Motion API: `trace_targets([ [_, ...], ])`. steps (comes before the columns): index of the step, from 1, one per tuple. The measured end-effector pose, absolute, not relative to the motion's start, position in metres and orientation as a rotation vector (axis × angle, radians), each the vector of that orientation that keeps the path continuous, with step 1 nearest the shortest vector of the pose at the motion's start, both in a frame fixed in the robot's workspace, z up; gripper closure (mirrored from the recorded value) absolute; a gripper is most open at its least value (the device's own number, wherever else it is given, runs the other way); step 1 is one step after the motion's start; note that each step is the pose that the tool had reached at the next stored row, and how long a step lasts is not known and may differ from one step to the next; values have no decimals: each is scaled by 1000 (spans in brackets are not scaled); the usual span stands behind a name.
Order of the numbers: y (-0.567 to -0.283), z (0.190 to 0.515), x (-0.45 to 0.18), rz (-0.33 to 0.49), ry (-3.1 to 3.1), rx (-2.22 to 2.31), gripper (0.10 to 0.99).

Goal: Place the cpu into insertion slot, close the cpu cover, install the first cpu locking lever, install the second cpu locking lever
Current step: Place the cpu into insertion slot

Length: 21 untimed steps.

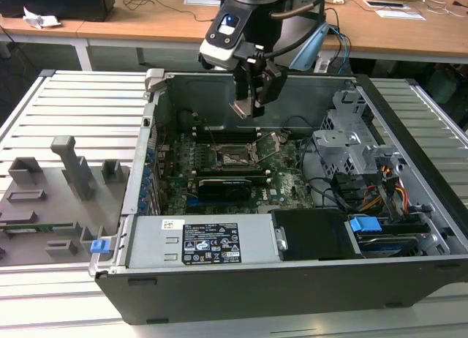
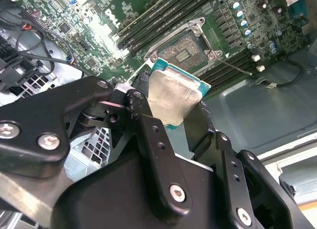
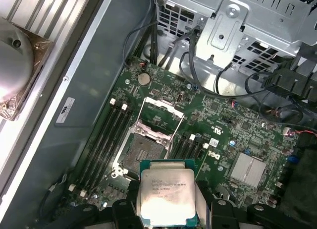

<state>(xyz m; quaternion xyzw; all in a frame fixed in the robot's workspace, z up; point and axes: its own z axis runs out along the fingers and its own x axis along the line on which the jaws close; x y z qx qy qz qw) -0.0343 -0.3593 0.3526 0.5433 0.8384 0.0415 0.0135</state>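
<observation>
My gripper (image 1: 251, 102) hangs above the open computer case, shut on the cpu (image 1: 243, 108). Both wrist views show the chip's silver-grey top and green edge clamped between the black fingers (image 2: 148, 135): cpu (image 2: 173, 97), cpu (image 3: 166, 197). The insertion slot (image 1: 235, 156) lies below on the green board, well apart from the chip. It is uncovered, a dark square in a metal rim: insertion slot (image 2: 190, 48), insertion slot (image 3: 143, 152). The cpu cover (image 3: 163, 102) is swung back open beside the slot.
A long black expansion card (image 1: 230, 184) sits in front of the slot, and the grey power supply (image 1: 212, 243) lies at the case front. A metal drive cage (image 1: 351, 144) with cables stands on the exterior view's right. A grey fixture tray (image 1: 51, 199) lies outside on the left.
</observation>
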Motion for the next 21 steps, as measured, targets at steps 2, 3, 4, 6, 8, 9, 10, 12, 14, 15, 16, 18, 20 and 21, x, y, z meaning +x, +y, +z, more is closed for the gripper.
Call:
trace_targets([
  [2,-359,352,-34,129,2605,1702,561],
  [3,-359,352,-34,129,2601,1708,561],
  [4,-359,351,-34,129,2594,1718,561],
  [6,-359,350,-34,128,2587,1729,561],
  [8,-359,350,-34,128,2578,1742,561],
  [9,-359,349,-34,127,2573,1748,561],
  [10,-359,349,-34,127,2570,1753,561],
  [12,-359,348,-34,127,2566,1759,561],
  [14,-359,348,-34,126,2560,1768,561],
  [15,-359,347,-34,126,2557,1772,561],
  [16,-359,347,-34,126,2554,1776,561],
  [18,-359,347,-34,126,2550,1782,561],
  [20,-359,346,-34,125,2545,1789,561],
  [21,-359,346,-34,125,2543,1793,561],
])
